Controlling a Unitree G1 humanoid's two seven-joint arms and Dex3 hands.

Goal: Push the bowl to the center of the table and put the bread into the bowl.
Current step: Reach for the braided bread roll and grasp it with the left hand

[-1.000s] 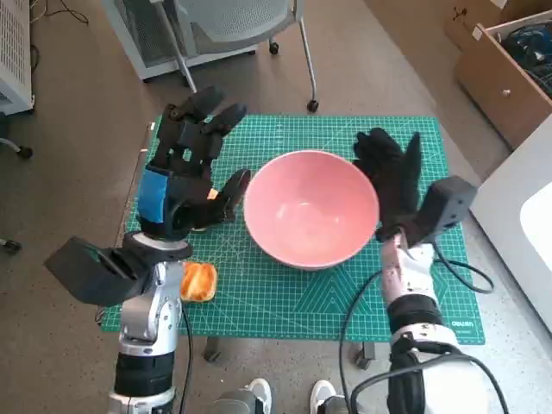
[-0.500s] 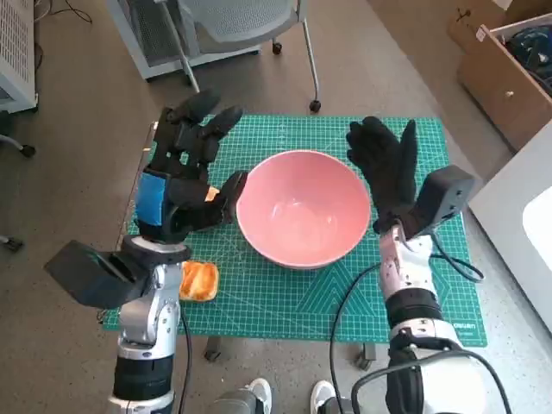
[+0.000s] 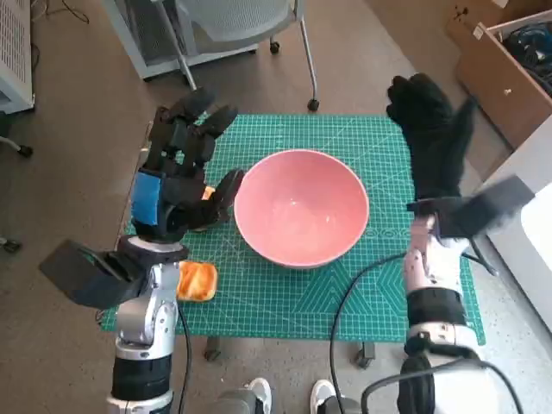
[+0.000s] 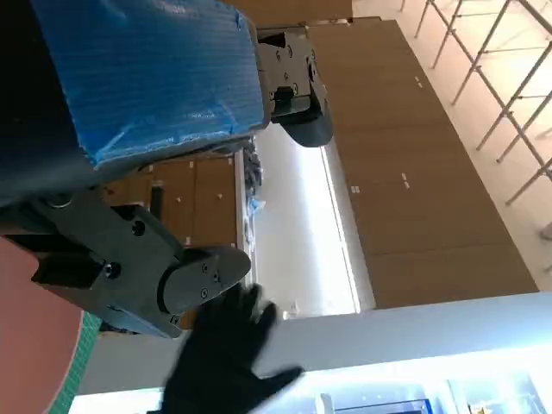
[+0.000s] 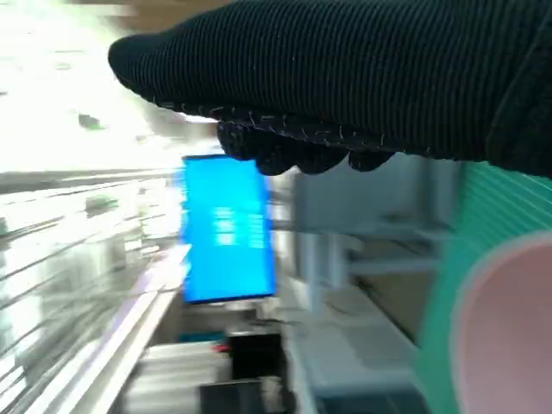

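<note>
Bowl [image 3: 301,207] looks centred on the counter [image 3: 345,297]; push step looks finished. Left hand [image 3: 177,185] spread, beside bowl; right hand [image 3: 431,138] spread, lifted clear. Next: left hand picks bread [image 3: 197,280], just behind it.

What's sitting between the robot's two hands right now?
The pink bowl, as the head view shows. It stands empty on the green mat, with the left hand close at one side and the right hand lifted off to the other.
</note>
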